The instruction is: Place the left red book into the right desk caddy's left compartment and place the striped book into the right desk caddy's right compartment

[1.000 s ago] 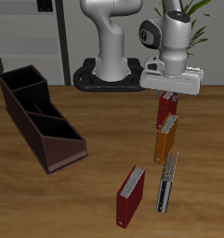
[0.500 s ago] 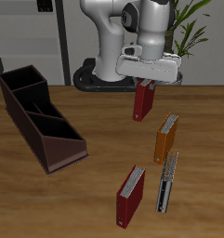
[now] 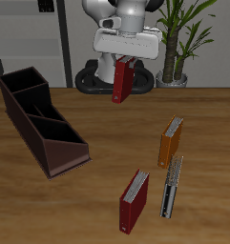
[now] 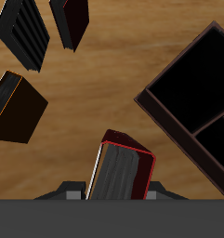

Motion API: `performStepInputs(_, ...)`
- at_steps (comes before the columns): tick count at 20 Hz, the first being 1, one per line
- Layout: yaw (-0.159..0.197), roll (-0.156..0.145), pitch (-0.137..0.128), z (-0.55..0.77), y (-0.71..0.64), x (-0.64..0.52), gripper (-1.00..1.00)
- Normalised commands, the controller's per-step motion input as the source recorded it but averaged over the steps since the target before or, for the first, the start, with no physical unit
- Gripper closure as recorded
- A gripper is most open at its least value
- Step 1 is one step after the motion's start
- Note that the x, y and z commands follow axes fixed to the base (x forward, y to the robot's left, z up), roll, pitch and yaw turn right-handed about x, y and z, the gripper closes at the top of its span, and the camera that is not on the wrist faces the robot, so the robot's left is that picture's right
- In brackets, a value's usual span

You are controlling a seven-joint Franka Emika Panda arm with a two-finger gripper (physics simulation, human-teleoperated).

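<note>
High above the table's back edge, the gripper (image 3: 125, 59) hangs from the arm with its wide white body level and its fingers pointing down. They are clamped on the top of the red book (image 3: 123, 82), which dangles clear of the table (image 3: 107, 181), slightly tilted, its lower end nearer the back edge than the front. In the wrist view the same book (image 4: 123, 172) shows its dark cover with a red rim and a pale strip of pages along one side, gripped between the two grey finger bases.

The caddy (image 3: 42, 122) lies on the table toward one side edge, well apart from the held book and running from near the back edge toward the middle. It is a long dark box with slanted sides and three sections in a row. From the wrist, two of its dark sections (image 4: 199, 88) can be seen; I cannot tell which compartments they are.

Three books stand on the table nearer the front edge. The orange book (image 3: 170, 141) is farthest back of them. The striped book (image 3: 172, 187) stands just in front of it, near but apart. The maroon book (image 3: 134, 201) stands beside the striped book, closest to the front edge.

No brand, label or readable writing shows on the books, the caddy or the gripper.
</note>
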Motion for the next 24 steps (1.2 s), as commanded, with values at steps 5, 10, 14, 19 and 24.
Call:
performStepInputs(5, -0.021, 0.008, 0.086, 0.50, -0.40, 0.10, 1.00)
performStepInputs(10, 0.022, 0.035, 0.049, 0.26, -0.19, 0.11, 1.00)
performStepInputs(14, 0.080, 0.079, 0.098, 0.47, -0.41, 0.50, 1.00)
performStepInputs(19, 0.058, 0.019, 0.010, 0.23, -0.19, 0.32, 1.00)
performStepInputs(24, 0.000, -0.039, -0.008, 0.20, -0.11, 0.24, 1.00)
